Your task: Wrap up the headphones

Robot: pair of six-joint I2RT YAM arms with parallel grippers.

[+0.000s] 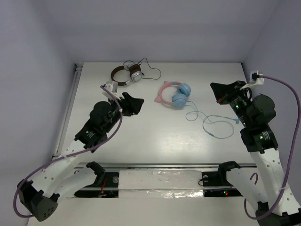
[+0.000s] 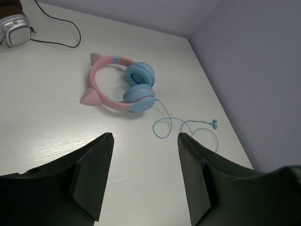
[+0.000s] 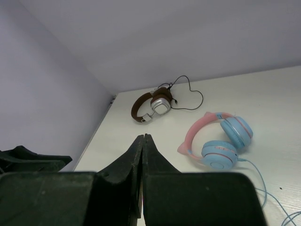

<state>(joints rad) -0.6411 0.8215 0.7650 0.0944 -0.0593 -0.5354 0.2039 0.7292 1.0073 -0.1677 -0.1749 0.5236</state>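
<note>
1. Left end effector [image 1: 133, 104] hangs above the bench [image 1: 141, 146] with its jaws partly apart and nothing between them. It sits at about 9 o'clock from the headphones [image 1: 179, 99] and is well apart from them.
2. We see the right end effector [image 1: 220, 91] with its fingers pressed together and holding nothing. It is raised at roughly 3 o'clock from the headphones and touches neither them nor the cable [image 1: 218, 137].
3. We find the headphones lying flat on the far half of the bench, a little toward 1 o'clock from its middle. The pink cat-ear band points toward 9 o'clock, and the two blue cups lie together on the 3 o'clock side.
4. We judge the task not yet begun. The cable trails loose from the cups toward 4 o'clock in open loops on the bench, with no turn around band or cups.
5. All the work is left, in our view: taking up the cable, winding it around the headphones, and tucking its end.
6. We note the brown-and-white headphones [image 1: 126, 75] with their black cable [image 1: 151, 70] at about 10 o'clock from the pink pair. They lie near but apart and are not part of this job.
7. We see nothing lying between either end effector and the headphones. The likeliest nuisance, we reckon, is the thin cable itself, which lies flat on the bench and may be hard to pinch.
</note>
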